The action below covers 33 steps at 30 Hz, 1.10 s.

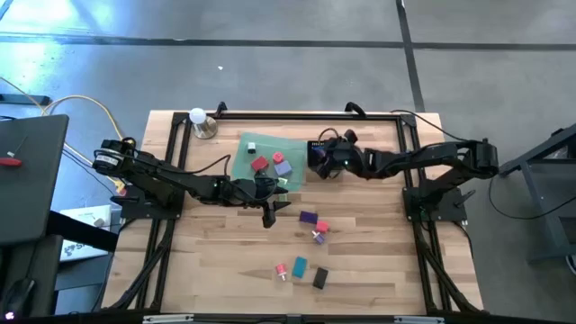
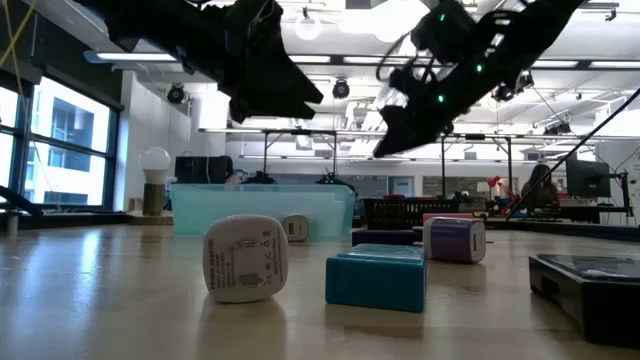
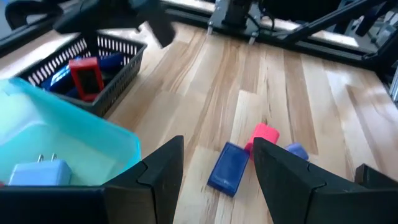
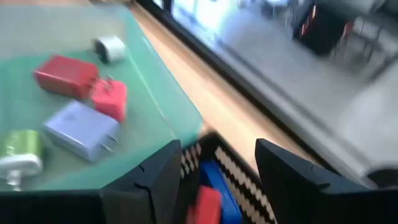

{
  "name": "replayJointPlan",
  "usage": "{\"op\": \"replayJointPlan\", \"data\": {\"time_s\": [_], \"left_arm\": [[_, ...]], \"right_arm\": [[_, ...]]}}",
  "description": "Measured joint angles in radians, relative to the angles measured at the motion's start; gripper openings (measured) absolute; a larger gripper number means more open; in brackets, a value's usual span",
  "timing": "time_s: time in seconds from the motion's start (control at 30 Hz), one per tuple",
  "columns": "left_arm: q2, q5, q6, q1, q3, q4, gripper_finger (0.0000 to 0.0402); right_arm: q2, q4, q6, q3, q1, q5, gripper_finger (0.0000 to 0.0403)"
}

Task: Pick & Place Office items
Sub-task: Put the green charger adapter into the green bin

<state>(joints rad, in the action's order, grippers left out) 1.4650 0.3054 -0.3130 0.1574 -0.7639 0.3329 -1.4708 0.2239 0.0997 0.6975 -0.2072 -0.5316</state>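
Both grippers are open and hold nothing. My left gripper hovers beside the green tray's near right corner. Ahead of it on the wood lie a dark blue block, a pink block and a small purple piece. My right gripper hangs over the black mesh basket, which holds a red item and a blue one. Inside the tray lie a red, a pink, a lavender, a green and a white plug-like item.
Near the table's front edge lie a white item, a teal block and a black one. A lamp with a round bulb stands at the far left corner. A black frame runs round the table's edges.
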Motion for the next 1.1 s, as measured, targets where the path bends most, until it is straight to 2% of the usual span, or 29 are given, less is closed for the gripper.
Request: {"op": "replayJointPlan", "data": {"time_s": [0.1, 0.33, 0.43, 0.7, 0.87, 1.1], "left_arm": [[0.0, 0.0, -0.023, 0.0, 0.0, -0.033, 0.0186], [0.0, 0.0, -0.115, 0.0, 0.0, -0.118, 0.0186], [0.0, 0.0, -0.199, 0.0, 0.0, -0.17, 0.0186], [0.004, 0.0, -0.547, -0.023, 0.0, -0.292, 0.0186], [0.016, -0.005, -0.583, -0.051, 0.0, -0.302, 0.0186], [0.024, -0.125, -0.605, -0.092, 0.001, -0.279, 0.0186]], "right_arm": [[-0.001, 0.095, -0.111, 0.0, 0.072, -0.047, 0.0194], [0.0, 0.245, -0.285, 0.0, 0.182, -0.054, 0.0194], [0.0, 0.246, -0.288, 0.0, 0.189, -0.052, 0.0194], [0.0, 0.243, -0.288, 0.0, 0.181, -0.047, 0.0194], [0.0, 0.217, -0.284, 0.0, 0.181, -0.045, 0.0194], [0.0, 0.197, -0.282, 0.0, 0.181, -0.045, 0.0194]]}}
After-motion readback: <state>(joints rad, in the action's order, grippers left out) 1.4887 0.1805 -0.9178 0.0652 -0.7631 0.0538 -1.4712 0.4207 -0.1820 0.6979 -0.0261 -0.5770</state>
